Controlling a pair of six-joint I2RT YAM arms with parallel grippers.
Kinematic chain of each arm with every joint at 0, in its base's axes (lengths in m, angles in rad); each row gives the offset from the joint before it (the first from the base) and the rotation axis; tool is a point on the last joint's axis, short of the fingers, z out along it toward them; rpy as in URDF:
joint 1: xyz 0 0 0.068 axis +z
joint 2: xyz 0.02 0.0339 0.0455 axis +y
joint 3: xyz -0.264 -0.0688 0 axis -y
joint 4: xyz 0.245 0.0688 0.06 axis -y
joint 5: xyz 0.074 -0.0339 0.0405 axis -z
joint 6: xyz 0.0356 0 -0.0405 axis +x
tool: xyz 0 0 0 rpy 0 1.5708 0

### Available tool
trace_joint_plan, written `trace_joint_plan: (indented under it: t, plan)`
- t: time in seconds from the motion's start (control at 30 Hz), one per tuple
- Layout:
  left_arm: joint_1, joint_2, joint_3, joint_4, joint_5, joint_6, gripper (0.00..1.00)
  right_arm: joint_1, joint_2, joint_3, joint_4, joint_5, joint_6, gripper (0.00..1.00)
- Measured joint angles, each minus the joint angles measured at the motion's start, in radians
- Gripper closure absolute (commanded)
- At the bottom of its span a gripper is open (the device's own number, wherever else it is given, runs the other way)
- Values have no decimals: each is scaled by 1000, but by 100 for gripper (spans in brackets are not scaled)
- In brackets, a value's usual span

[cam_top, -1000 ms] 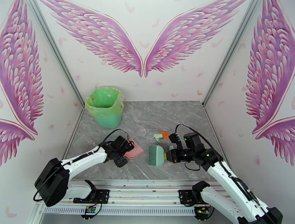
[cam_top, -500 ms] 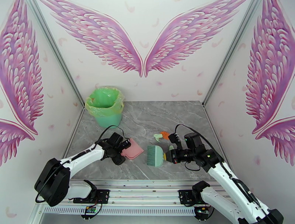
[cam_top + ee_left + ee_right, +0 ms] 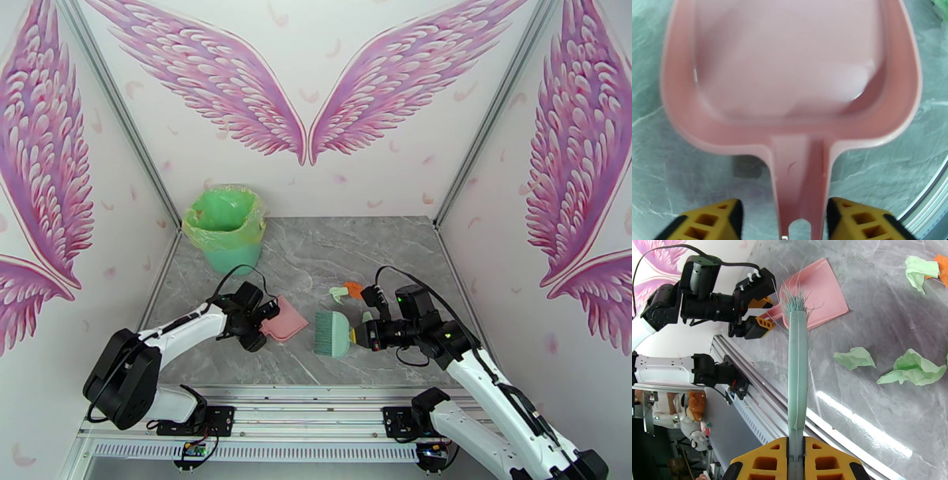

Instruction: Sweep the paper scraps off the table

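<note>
A pink dustpan (image 3: pixel 286 321) (image 3: pixel 790 71) lies flat on the grey marble table (image 3: pixel 316 245). Its handle runs between the yellow fingers (image 3: pixel 719 221) of my left gripper (image 3: pixel 261 320) (image 3: pixel 784 221). One finger stands apart from the handle and the other is at its edge, so the gripper is open. My right gripper (image 3: pixel 359 335) (image 3: pixel 797 461) is shut on the handle of a green brush (image 3: pixel 333 333) (image 3: pixel 798 358), whose bristles point left toward the dustpan (image 3: pixel 817 291). Paper scraps lie beside the brush: pale green ones (image 3: pixel 854 358) (image 3: pixel 913 368) (image 3: pixel 338 293) and an orange one (image 3: pixel 354 290).
A green bin with a liner (image 3: pixel 227 229) stands at the table's back left corner. A metal rail (image 3: pixel 316 395) runs along the near edge, just below both arms. Metal posts and winged walls close in the sides.
My left gripper has drawn back a little along the dustpan handle and its jaws have narrowed. The right arm and brush have barely moved.
</note>
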Motion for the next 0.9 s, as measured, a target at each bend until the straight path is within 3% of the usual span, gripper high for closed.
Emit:
trace_joint_plan:
  t: [0.13,0.3,0.4,0.57,0.73,0.9]
  plan:
    - [-3,-7,0,2,6,-1,65,0,0,0,0,0,0,100]
    - [-14,-7,0,2,5,-2,56,0,0,0,0,0,0,100]
    - [-21,-7,0,2,4,-2,56,0,0,0,0,0,0,100]
    - [-27,68,41,-17,19,-6,89,0,0,0,0,0,0,100]
    - [-29,143,106,-22,60,-19,93,0,0,0,0,0,0,100]
    - [-39,130,122,18,46,-74,91,0,-5,0,0,4,0,100]
